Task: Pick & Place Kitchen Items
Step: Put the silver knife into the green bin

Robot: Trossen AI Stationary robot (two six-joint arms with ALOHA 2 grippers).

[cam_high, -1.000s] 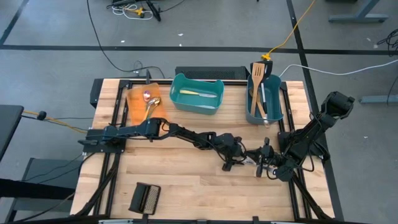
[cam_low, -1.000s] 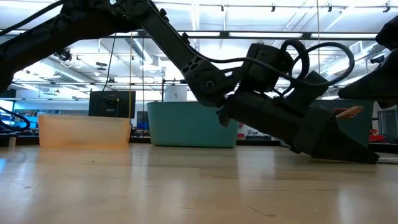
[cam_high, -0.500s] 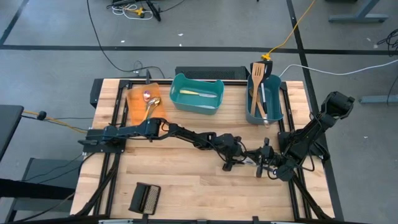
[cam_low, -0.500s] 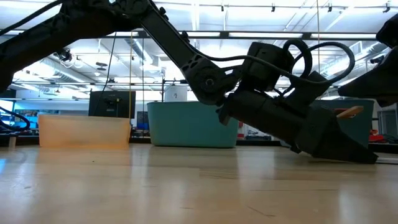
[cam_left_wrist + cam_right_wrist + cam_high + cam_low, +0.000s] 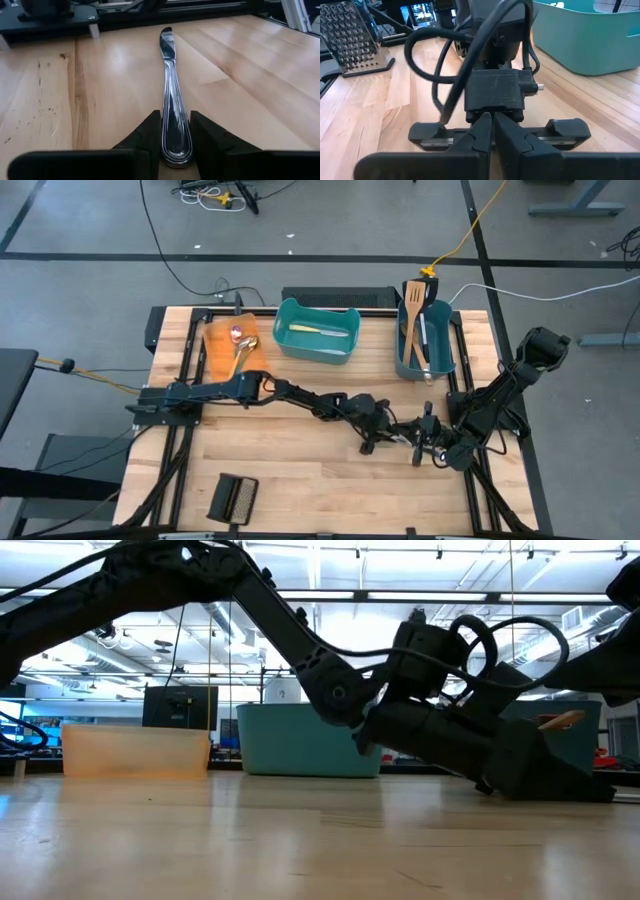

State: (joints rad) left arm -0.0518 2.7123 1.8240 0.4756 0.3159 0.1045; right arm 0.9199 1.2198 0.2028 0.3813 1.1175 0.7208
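Silver table knife point(image 5: 170, 95) lies flat on the wooden table point(image 5: 290, 470), right of centre, its handle end between the left gripper point(image 5: 174, 142) fingers, which are closing on its sides. The right gripper point(image 5: 492, 131) hovers above the table near it, fingers together and empty. Other utensils rest in the teal bins point(image 5: 316, 330) and orange bin point(image 5: 222, 340).

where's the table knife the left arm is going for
The table knife lies flat on the wooden table right of centre in the high view, its handle end between the left gripper's fingers, just ahead of the right gripper.
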